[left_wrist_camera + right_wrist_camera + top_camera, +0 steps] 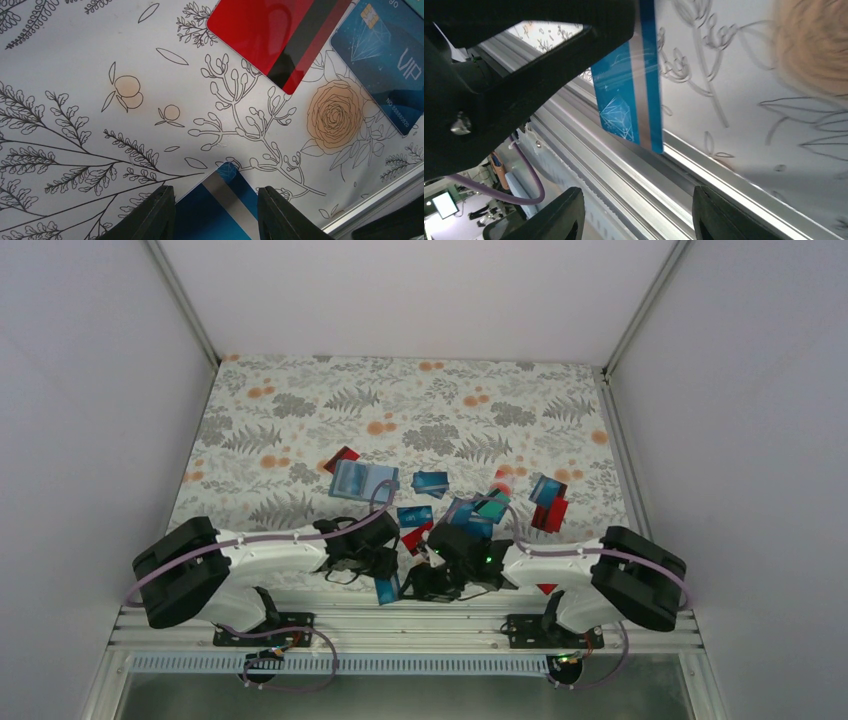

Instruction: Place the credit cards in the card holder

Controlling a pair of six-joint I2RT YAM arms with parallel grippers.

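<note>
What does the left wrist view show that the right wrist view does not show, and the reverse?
Only the left wrist view: a red card with a black stripe and a blue VIP card, both flat on the tablecloth. Only the right wrist view: a purple cable beyond the table edge, and the open, empty right gripper. Both: the blue striped card held in the left gripper, with the flowered tablecloth behind it.

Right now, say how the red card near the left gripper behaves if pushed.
The red card looks glossy, so it would probably slide. It lies flat and thin on the cloth, so pinching from above may fail. Straight edges suggest stiffness.
</note>
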